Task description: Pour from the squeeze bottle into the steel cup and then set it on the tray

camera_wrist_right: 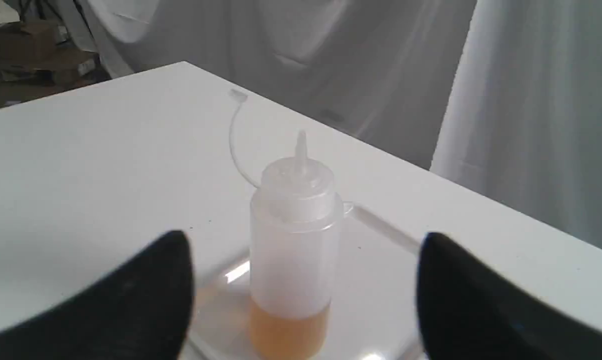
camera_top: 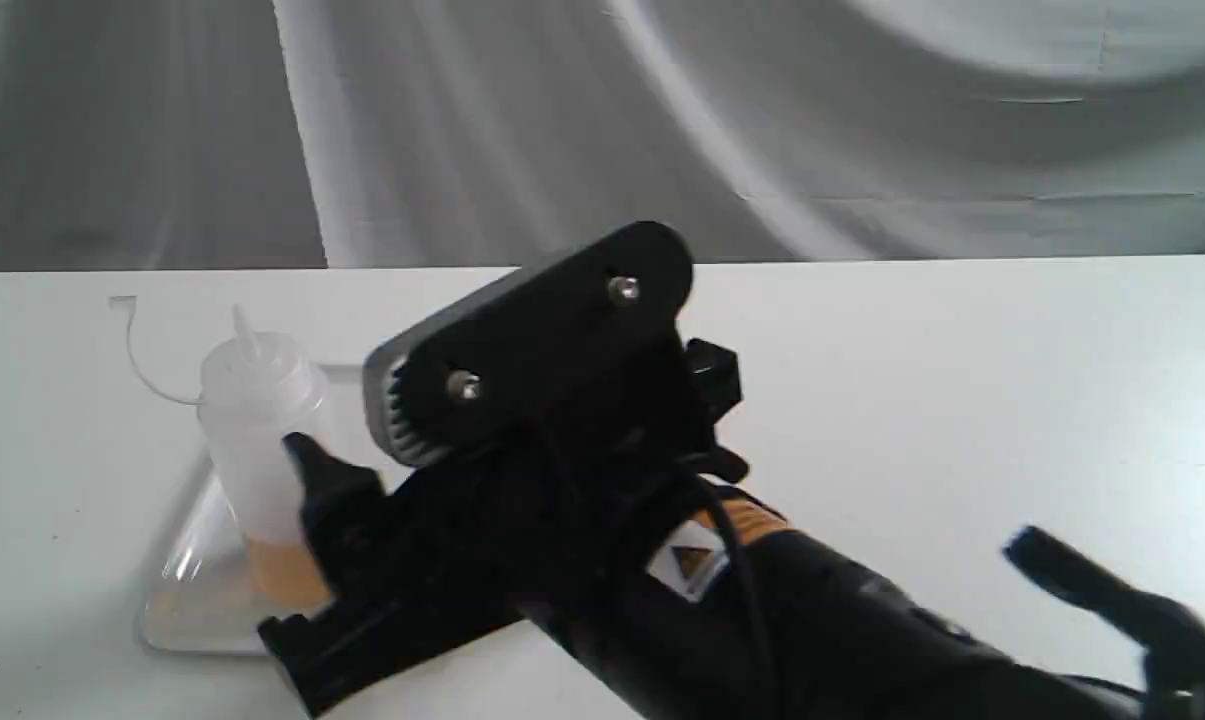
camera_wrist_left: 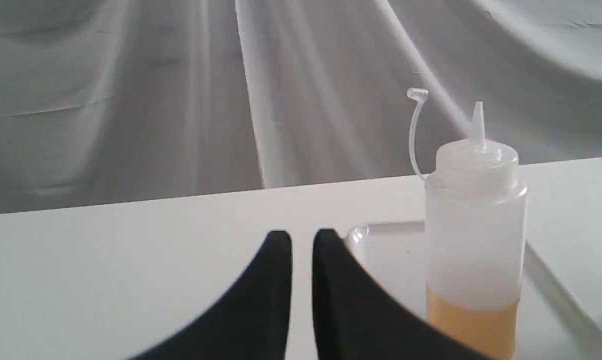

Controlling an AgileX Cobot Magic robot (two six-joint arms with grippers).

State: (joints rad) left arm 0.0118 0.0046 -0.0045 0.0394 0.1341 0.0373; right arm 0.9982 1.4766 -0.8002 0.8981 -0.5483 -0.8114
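The squeeze bottle (camera_top: pixel 257 440) (camera_wrist_left: pixel 475 240) (camera_wrist_right: pixel 293 250) stands upright on the white tray (camera_top: pixel 187 590) (camera_wrist_left: pixel 385 250) (camera_wrist_right: pixel 375 280), a shallow layer of amber liquid at its base and its cap strap hanging free. My right gripper (camera_top: pixel 284 540) (camera_wrist_right: pixel 303 240) reaches across from the right and is open, with the bottle facing the gap between its fingers and nothing gripped. My left gripper (camera_wrist_left: pixel 303 234) is shut on nothing, to the left of the bottle and just short of the tray's corner. It is out of the exterior view. The steel cup shows in no view.
The right arm's black wrist (camera_top: pixel 542 400) fills the middle of the exterior view and hides the table behind it. A blurred black part (camera_top: pixel 1092 590) shows at the lower right. White table (camera_top: pixel 962 400) with grey cloth backdrop behind.
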